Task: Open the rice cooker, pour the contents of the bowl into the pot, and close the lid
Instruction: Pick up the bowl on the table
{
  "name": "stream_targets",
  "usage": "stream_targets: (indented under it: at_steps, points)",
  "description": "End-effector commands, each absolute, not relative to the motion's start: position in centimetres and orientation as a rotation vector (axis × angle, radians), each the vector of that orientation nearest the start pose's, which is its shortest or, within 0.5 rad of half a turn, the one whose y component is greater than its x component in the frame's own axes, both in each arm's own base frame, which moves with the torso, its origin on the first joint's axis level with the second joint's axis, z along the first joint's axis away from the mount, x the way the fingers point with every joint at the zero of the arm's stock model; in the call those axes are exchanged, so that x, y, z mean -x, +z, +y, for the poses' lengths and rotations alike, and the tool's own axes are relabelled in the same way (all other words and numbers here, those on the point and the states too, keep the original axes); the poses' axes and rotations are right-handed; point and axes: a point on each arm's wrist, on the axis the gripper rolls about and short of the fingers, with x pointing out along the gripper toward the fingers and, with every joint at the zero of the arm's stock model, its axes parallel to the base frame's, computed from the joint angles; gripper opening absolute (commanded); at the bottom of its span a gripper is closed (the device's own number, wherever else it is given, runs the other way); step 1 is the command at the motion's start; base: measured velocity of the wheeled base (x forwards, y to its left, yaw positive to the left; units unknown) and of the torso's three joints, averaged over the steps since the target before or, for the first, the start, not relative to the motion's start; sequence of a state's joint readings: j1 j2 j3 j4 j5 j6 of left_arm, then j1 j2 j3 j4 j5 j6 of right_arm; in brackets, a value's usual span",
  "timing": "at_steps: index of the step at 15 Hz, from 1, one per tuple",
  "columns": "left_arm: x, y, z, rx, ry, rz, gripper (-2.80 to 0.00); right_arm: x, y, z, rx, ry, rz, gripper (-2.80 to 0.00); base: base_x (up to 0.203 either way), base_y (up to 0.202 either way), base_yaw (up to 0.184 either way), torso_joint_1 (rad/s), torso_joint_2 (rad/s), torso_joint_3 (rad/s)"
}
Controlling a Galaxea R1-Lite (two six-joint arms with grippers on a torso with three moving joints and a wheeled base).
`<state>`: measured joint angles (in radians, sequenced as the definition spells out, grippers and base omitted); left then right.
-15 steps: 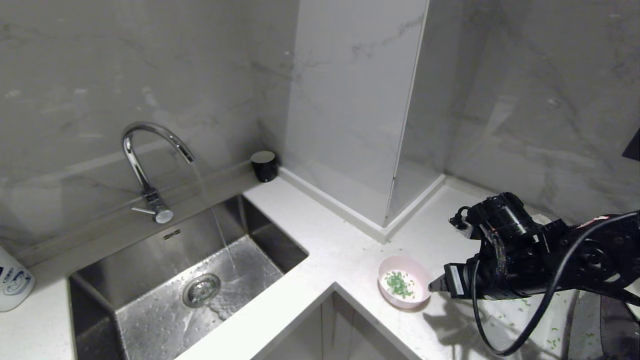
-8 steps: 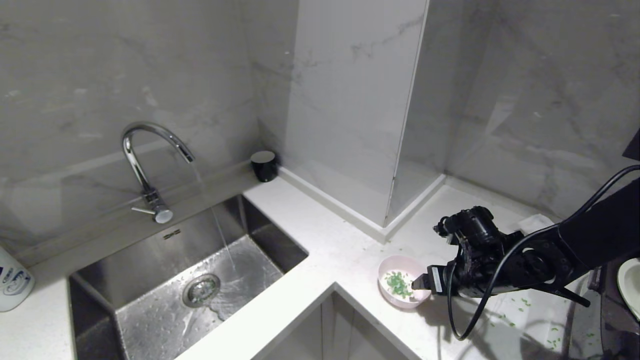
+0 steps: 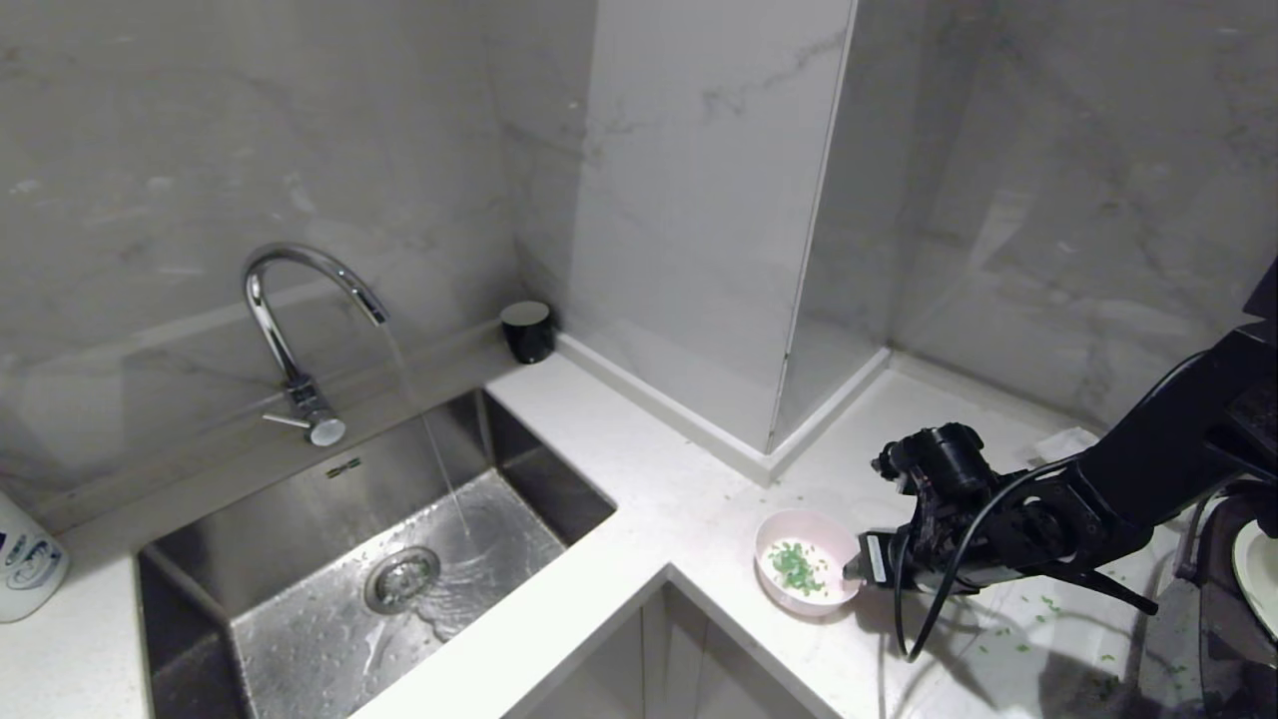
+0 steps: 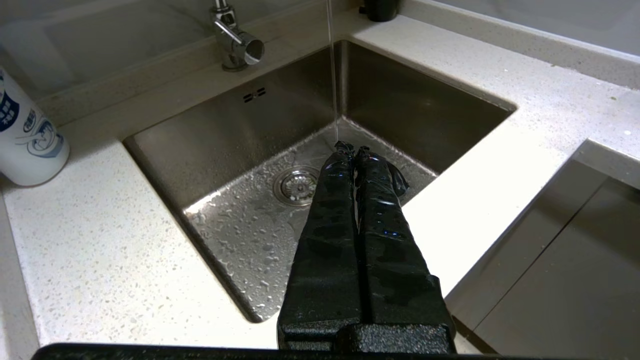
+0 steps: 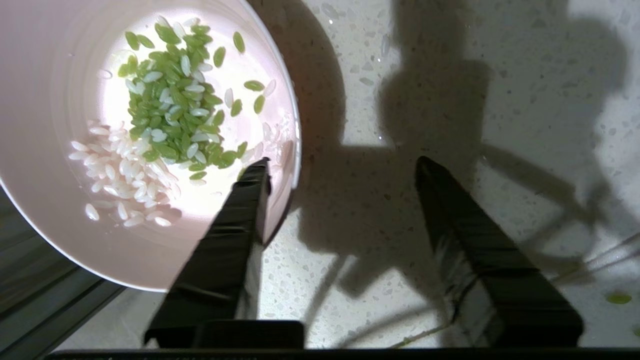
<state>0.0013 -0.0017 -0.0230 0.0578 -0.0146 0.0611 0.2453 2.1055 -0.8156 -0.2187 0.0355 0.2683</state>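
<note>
The pale pink bowl (image 3: pixel 807 589) (image 5: pixel 45 150) stands on the white counter near its front corner. Green and white grains (image 3: pixel 796 569) (image 5: pixel 170 115) lie in it. My right gripper (image 3: pixel 857 571) (image 5: pixel 342 162) is open at the bowl's right side. One finger (image 5: pixel 240 210) hangs over the bowl's inside by the rim, the other (image 5: pixel 465 225) over bare counter. The rice cooker (image 3: pixel 1223 619) is cut off by the right edge, and I cannot tell whether the white curved part (image 3: pixel 1260 579) in it is pot or lid. My left gripper (image 4: pixel 352 147) hangs shut over the sink.
Water runs from the tap (image 3: pixel 300 330) into the steel sink (image 3: pixel 250 559) at the left. A black cup (image 3: pixel 527 332) stands at the back, a white bottle (image 3: pixel 25 564) at far left. Green grains (image 3: pixel 1038 604) lie scattered on the counter under my right arm. A marble column (image 3: pixel 699 220) juts out behind.
My right arm has sunk and swung left, bringing the open gripper to the bowl's rim. The bowl has not moved. The left arm is still.
</note>
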Motion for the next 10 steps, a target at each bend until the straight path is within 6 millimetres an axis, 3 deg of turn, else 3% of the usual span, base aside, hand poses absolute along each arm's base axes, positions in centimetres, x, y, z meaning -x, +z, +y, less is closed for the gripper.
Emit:
stream_targets:
  at_steps: [1,10]
  points:
    - [2.5,7.6,0.0,-0.061,-0.013,0.032,-2.8,-31.5,2.4,8.2,-0.13,0.116,1.081,-2.8,0.0,0.0,0.0,0.0,0.0,0.0]
    - [2.5,7.6,0.0,-0.056,-0.007,0.032,-2.8,-32.2,3.1,11.4,-0.127,0.183,1.044,-2.8,0.0,0.0,0.0,0.0,0.0,0.0]
